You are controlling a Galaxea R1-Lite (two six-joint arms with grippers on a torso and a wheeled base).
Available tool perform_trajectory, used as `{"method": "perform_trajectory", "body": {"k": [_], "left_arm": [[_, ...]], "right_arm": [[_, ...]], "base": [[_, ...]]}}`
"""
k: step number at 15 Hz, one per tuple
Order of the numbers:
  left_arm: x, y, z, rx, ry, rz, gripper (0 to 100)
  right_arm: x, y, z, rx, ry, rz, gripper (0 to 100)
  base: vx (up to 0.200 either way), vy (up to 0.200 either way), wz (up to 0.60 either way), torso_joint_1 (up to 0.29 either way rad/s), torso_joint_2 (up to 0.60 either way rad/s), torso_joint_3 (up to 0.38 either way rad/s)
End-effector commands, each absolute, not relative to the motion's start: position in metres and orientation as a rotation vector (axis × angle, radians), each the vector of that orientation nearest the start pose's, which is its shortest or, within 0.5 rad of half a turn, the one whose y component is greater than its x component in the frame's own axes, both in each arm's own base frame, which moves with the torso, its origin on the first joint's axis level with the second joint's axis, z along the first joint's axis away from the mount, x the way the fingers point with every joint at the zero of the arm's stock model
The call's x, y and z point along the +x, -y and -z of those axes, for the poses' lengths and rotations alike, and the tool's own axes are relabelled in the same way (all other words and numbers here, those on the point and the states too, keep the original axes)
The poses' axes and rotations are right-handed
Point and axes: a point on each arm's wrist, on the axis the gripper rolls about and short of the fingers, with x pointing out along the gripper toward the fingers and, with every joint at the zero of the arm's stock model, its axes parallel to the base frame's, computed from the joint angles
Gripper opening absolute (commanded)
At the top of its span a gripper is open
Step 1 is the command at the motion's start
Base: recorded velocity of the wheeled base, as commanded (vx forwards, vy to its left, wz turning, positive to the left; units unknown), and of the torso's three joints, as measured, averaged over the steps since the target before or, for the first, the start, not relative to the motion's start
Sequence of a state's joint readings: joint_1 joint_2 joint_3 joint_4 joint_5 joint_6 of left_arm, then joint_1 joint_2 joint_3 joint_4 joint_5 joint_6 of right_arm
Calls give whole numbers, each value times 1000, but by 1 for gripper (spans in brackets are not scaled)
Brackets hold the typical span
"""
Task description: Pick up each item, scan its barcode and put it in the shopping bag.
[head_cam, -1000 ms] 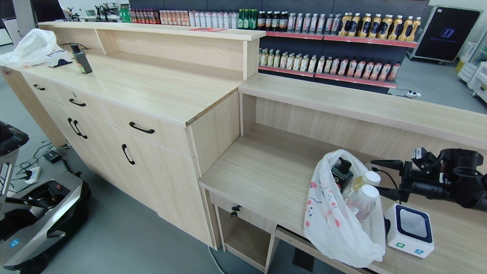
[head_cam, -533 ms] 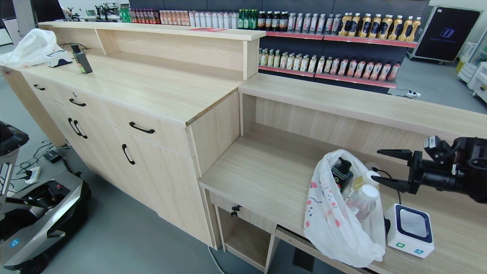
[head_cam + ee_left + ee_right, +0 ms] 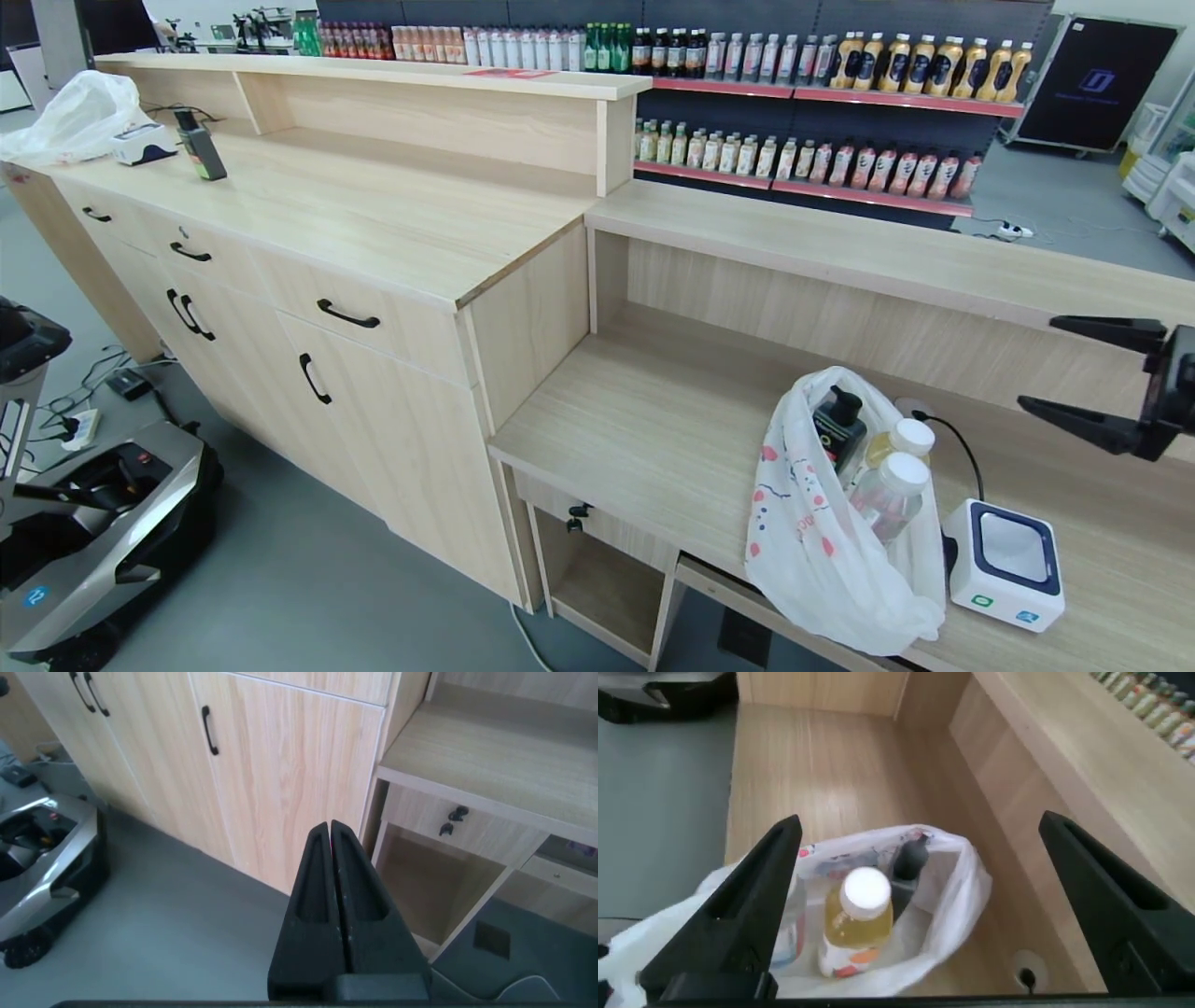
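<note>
A white plastic shopping bag (image 3: 822,551) stands on the low counter (image 3: 644,420). It holds a dark pump bottle (image 3: 837,431) and two white-capped bottles (image 3: 893,490). A white barcode scanner (image 3: 1006,563) sits just right of the bag. My right gripper (image 3: 1036,362) hangs open and empty above the counter, to the right of the bag and higher than it. In the right wrist view the open right gripper (image 3: 920,819) frames the bag (image 3: 966,891), a yellow-juice bottle (image 3: 859,917) and the pump bottle (image 3: 909,863). My left gripper (image 3: 330,831) is shut, well above the floor in front of the cabinets.
A black cable (image 3: 957,443) runs from the scanner toward the counter's back wall. The tall counter (image 3: 373,224) at left carries another white bag (image 3: 70,112), a small box (image 3: 142,143) and a dark bottle. Drink shelves (image 3: 803,103) stand behind.
My right gripper has drawn back to the right and upward, away from the bag's mouth, staying open. The bag, bottles and scanner have not moved.
</note>
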State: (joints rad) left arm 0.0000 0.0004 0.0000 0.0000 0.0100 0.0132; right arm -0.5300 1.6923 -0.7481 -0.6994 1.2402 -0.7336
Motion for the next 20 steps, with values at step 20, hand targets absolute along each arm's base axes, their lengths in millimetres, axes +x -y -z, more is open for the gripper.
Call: {"method": "perform_trajectory", "body": {"k": [20], "left_arm": [[-23, 0, -75, 14, 0, -11, 0]], "right_arm": [[99, 27, -193, -45, 68, 124, 100]], "base": [[0, 0, -360, 0, 1, 2]]}}
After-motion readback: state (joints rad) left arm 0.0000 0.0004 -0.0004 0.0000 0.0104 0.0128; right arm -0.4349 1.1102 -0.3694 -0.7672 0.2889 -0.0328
